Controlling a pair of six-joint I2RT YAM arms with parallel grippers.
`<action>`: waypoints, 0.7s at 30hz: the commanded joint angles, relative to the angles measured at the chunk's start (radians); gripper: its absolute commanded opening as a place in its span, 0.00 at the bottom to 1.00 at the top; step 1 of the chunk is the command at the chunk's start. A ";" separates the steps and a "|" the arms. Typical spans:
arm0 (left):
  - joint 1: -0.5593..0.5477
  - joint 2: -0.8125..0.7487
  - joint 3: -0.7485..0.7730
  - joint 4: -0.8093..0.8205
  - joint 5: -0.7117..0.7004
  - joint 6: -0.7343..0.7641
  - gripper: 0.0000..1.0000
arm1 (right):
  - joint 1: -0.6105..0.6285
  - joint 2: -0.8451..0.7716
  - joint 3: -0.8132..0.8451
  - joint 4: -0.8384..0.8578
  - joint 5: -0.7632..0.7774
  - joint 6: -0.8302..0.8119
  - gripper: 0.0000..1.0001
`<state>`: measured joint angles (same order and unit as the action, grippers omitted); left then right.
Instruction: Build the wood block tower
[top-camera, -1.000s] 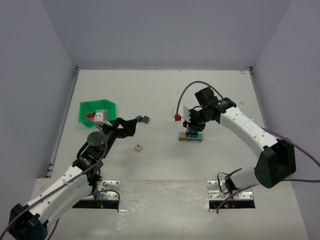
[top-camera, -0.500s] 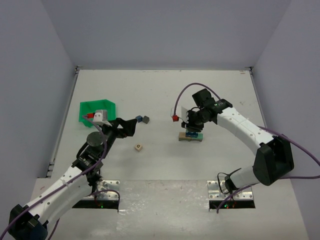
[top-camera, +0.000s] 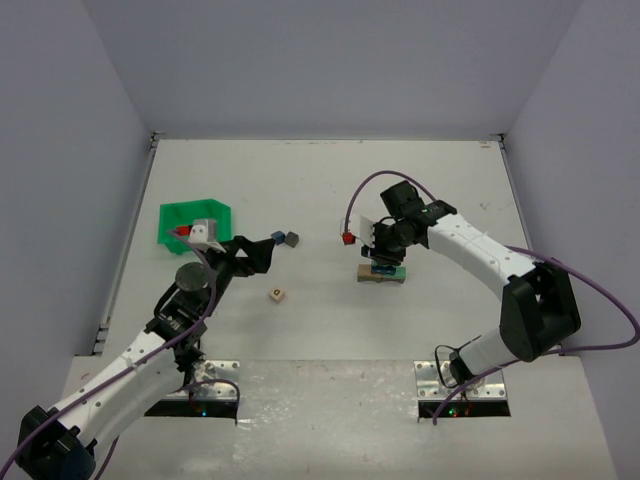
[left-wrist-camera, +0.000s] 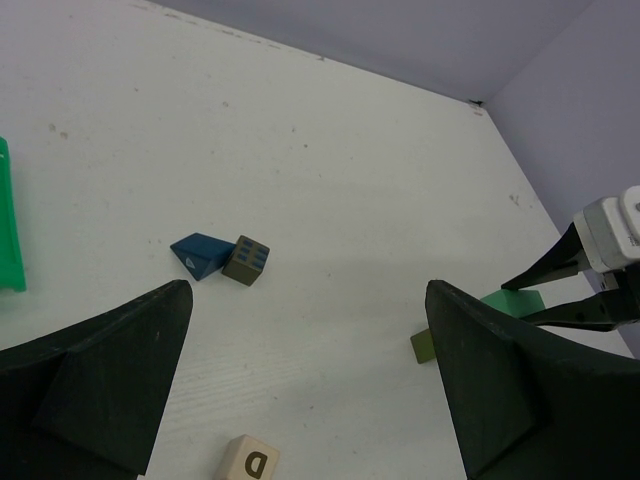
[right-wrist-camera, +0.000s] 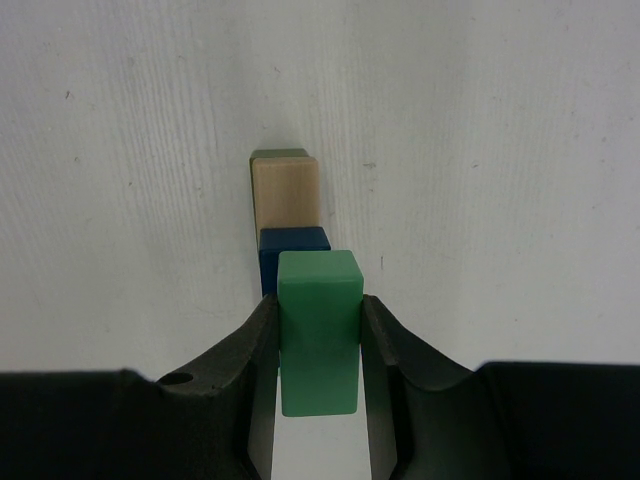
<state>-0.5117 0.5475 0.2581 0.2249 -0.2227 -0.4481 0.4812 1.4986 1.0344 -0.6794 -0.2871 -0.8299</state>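
White scuffed table (top-camera: 330, 190) between pale lilac walls (top-camera: 330, 70); right tool (right-wrist-camera: 320, 312) tight on green block (right-wrist-camera: 318, 350), left tool (left-wrist-camera: 308, 292) wide, empty.

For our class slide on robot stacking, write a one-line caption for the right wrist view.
Right fingers clamp a green block, with a blue block and a tan block just beyond it.

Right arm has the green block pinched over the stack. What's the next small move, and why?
Probably ease the right gripper straight down until the green block seats on the blue block, then release. In the wrist view the green block is clamped between the fingers and roughly lined up over the blue one; whether they touch yet I cannot tell.
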 joint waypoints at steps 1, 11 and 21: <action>-0.004 0.000 0.026 0.031 0.011 0.017 1.00 | 0.007 -0.007 0.006 0.021 -0.006 0.000 0.04; -0.003 -0.002 0.026 0.033 0.014 0.015 1.00 | 0.006 -0.010 0.004 0.013 -0.014 -0.002 0.06; -0.004 -0.004 0.026 0.031 0.010 0.012 1.00 | 0.006 -0.017 0.003 0.001 -0.017 0.009 0.10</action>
<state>-0.5117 0.5495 0.2581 0.2249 -0.2203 -0.4454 0.4812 1.4986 1.0344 -0.6807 -0.2886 -0.8299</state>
